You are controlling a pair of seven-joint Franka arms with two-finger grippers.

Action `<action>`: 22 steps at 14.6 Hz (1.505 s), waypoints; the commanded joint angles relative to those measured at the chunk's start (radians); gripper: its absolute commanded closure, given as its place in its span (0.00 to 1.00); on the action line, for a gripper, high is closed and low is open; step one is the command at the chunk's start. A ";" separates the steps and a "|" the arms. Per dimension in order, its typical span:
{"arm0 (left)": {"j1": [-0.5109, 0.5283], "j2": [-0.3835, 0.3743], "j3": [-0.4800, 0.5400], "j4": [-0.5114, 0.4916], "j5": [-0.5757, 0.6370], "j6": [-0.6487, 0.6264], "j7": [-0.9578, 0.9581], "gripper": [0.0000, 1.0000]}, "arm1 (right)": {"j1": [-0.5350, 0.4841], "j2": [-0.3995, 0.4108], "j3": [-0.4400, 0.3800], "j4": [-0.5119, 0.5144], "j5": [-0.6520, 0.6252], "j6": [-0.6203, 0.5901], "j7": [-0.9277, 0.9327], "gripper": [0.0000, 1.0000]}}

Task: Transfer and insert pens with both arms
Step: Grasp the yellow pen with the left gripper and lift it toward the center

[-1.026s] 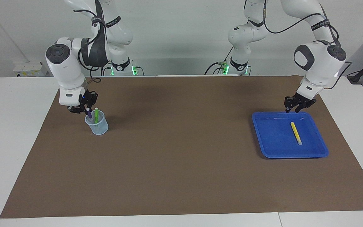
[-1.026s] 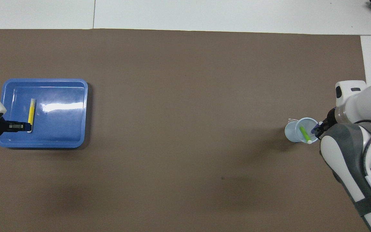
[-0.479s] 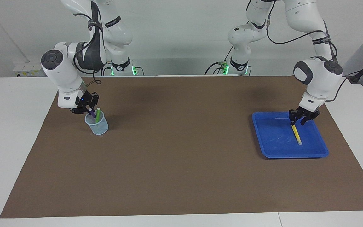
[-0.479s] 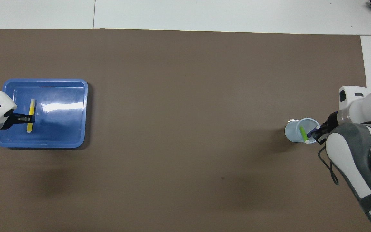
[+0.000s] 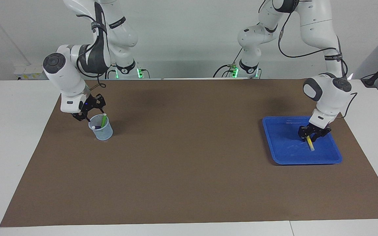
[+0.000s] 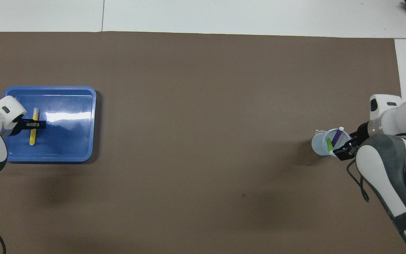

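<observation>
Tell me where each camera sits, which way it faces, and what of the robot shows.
Facing view: high across the table, looking at the robots; both arms show, cut off at the top, left gripper at the yellow pen.
Overhead view: high above the robots' end, looking steeply down; only forearms and grippers show.
Shared: tray, cup with green pen and purple pen, right gripper.

The left gripper (image 5: 310, 136) reaches steeply down, wrist bent low, jaws closing. The right gripper (image 5: 89, 109) hangs tilted below its bent wrist, jaws spread.
</observation>
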 commanded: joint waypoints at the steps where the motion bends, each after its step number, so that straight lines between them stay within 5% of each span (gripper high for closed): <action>1: -0.005 0.029 0.002 0.012 0.020 0.010 0.003 1.00 | 0.012 -0.005 0.016 0.032 0.126 -0.029 -0.002 0.00; 5: -0.005 0.023 -0.001 0.060 0.019 -0.094 -0.004 1.00 | 0.072 -0.017 0.016 0.038 0.240 -0.033 0.088 0.00; 9: -0.020 -0.020 -0.005 0.162 0.010 -0.333 -0.051 1.00 | 0.133 -0.034 0.017 0.038 0.306 -0.046 0.276 0.00; 12: -0.068 -0.083 -0.006 0.183 -0.016 -0.481 -0.237 1.00 | 0.167 -0.034 0.017 0.038 0.381 -0.044 0.397 0.00; 22: -0.284 -0.307 -0.006 0.183 -0.423 -0.768 -1.085 1.00 | 0.287 -0.049 0.034 0.078 0.476 -0.039 0.797 0.00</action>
